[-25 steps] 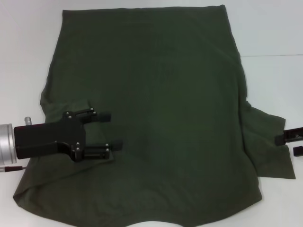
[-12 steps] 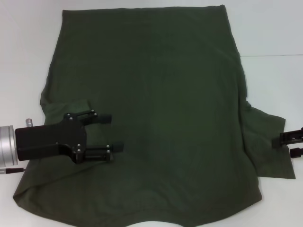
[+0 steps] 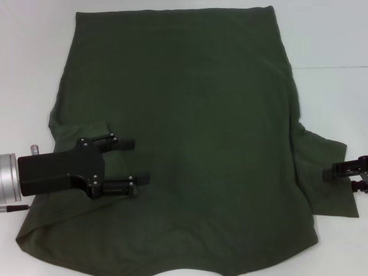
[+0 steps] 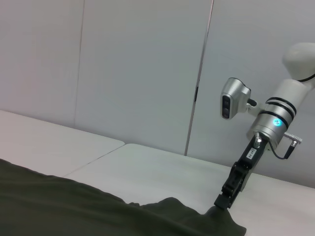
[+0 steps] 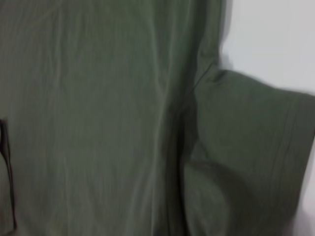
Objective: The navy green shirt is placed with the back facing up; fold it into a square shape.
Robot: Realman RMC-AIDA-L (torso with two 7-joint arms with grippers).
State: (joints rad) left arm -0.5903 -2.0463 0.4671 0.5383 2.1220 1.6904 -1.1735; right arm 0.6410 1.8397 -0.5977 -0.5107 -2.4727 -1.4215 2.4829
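Note:
The navy green shirt (image 3: pixel 195 115) lies spread flat over the white table, plain side up, with no lettering showing. Its left edge is tucked inward under a soft fold. My left gripper (image 3: pixel 137 159) hovers open over the shirt's left near part, nothing between its fingers. The right sleeve (image 3: pixel 325 167) sticks out sideways onto the table. My right gripper (image 3: pixel 339 172) sits at that sleeve's outer edge. In the left wrist view the right gripper (image 4: pixel 220 201) comes down onto a small raised peak of cloth, still open. The right wrist view shows the sleeve (image 5: pixel 256 147) beside the shirt body (image 5: pixel 98 98).
The white table (image 3: pixel 328 34) shows bare at the far right and along the left edge. The shirt's neckline stops short of the table's front edge. Grey wall panels (image 4: pixel 138 73) stand behind the table.
The right gripper's fingers, apart a second ago, are still apart at the outer edge of the right sleeve after shifting slightly inward. The left gripper has hardly moved.

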